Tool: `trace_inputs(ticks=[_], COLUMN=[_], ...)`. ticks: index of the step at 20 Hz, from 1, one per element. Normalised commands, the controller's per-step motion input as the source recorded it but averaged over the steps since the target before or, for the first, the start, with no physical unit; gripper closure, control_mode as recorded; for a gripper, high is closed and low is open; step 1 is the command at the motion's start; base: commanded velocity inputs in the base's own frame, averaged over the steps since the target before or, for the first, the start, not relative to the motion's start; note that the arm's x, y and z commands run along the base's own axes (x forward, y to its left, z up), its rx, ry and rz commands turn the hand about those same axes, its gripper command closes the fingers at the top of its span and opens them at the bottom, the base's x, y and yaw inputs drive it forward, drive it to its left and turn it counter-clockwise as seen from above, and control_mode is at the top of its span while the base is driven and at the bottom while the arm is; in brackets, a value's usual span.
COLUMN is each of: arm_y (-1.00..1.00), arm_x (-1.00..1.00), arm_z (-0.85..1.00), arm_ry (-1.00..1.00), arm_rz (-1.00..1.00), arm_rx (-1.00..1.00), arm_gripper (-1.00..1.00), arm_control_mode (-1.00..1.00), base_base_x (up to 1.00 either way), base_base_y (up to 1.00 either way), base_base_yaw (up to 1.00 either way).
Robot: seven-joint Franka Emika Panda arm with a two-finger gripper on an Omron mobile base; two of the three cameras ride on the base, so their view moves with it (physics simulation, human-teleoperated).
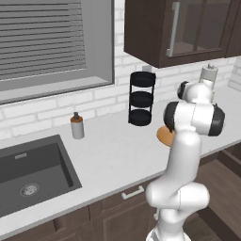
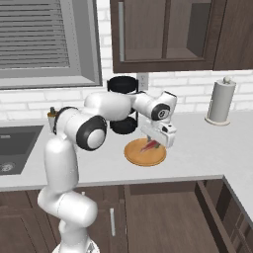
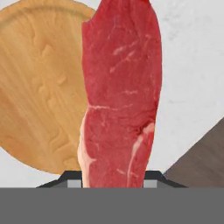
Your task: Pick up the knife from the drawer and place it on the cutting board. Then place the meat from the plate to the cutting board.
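Meat [image 3: 120,96] in gripper [image 2: 152,144] above plate [image 2: 145,155]

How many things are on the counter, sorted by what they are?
Plate: 1
Meat, in the end effector: 1
Black tiered rack: 1
Paper towel roll: 1
Soap bottle: 1
Total: 5

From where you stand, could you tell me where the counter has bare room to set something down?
Bare counter runs from the plate to the paper towel roll, and between the sink and the black tiered rack. It is crowded at the plate, where the claw holds the meat.
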Motion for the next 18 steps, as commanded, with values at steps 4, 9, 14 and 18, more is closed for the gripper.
trace_inputs(ticks=[4, 9, 14, 18], arm_y=[0.28, 0.63, 0.9, 0.88], arm_x=[-1.0, -1.0, -1.0, -0.92], arm_z=[0.53, 0.68, 0.41, 0.35], arm_ry=[-0.05, -0.04, -0.01, 0.0], arm_rz=[0.0, 0.03, 0.06, 0.01], arm_rx=[-0.01, -0.05, -0.03, 0.0], arm_gripper=[1.0, 1.0, 1.0, 1.0], arm_control_mode=[-1.0, -1.0, -1.0, -1.0], base_base_x=[0.0, 0.0, 0.0, 0.0], base_base_y=[0.0, 0.0, 0.0, 0.0], base_base_yaw=[0.0, 0.0, 0.0, 0.0])
